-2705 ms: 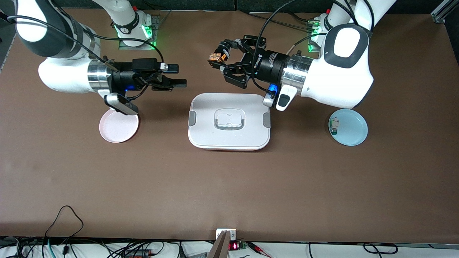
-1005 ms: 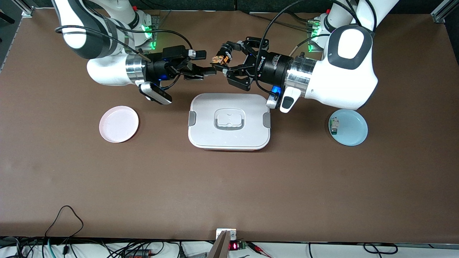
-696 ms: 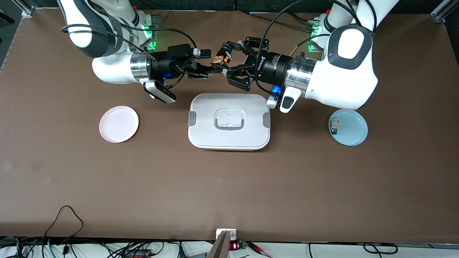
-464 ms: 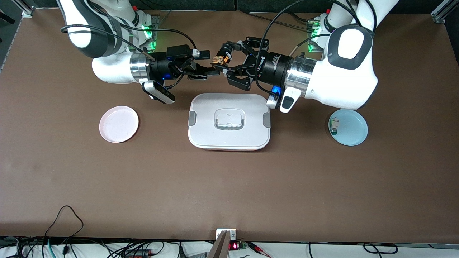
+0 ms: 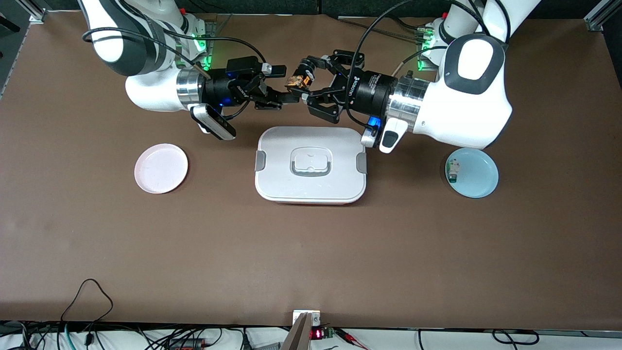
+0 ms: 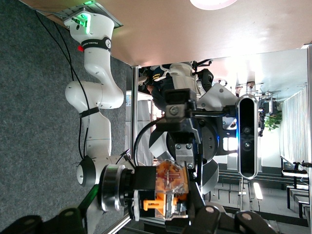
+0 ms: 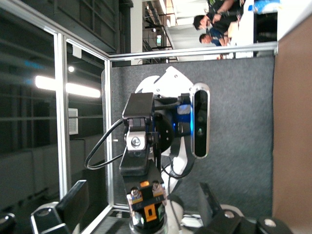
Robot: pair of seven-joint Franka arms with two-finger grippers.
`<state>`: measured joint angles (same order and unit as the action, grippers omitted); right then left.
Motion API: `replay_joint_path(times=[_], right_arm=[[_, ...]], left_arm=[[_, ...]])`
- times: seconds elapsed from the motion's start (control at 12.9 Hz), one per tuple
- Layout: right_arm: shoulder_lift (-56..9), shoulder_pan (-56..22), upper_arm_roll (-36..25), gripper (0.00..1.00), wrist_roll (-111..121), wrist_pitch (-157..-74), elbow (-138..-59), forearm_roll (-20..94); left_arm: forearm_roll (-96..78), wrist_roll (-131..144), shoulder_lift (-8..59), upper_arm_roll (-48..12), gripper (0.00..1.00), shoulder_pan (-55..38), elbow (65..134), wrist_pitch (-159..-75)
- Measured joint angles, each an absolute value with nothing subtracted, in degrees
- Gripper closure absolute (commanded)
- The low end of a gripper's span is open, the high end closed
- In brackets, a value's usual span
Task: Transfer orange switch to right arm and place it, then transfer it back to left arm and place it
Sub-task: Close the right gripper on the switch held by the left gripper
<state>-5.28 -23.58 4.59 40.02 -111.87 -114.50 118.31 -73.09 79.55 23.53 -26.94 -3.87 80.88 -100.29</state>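
Above the table at the box's [image 5: 311, 165] twelve o'clock, the left gripper [image 5: 300, 83] clamps the orange switch [image 5: 293, 81], which the right gripper's [image 5: 283, 84] spread fingers bracket, apparently without touching.

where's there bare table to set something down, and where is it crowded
Bare table runs wide nearer the front camera than the box, the pink plate and the blue plate. Smaller gaps lie between box and each plate. It is crowded above the box's farther edge, where both end effectors meet at the orange switch.
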Motion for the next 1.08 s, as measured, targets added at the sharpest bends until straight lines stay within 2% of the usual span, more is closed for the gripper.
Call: replay_joint_path(times=[0.39,0.85,1.08], right_arm=[[-5.3,-24.1,5.7,0.03,45.8,-112.2,-114.5,123.2],[-5.3,-24.2,6.1,0.07,45.9,-112.8,-114.6,123.8],[-5.3,-24.2,6.5,0.12,45.9,-112.9,-115.0,123.8]], left_arm=[[-73.1,79.5,23.5,-26.9,0.94,-3.9,80.9,-100.3],[-73.1,79.6,23.5,-26.9,0.94,-3.8,80.9,-100.3],[-73.1,79.6,23.5,-26.9,0.94,-3.8,80.9,-100.3]])
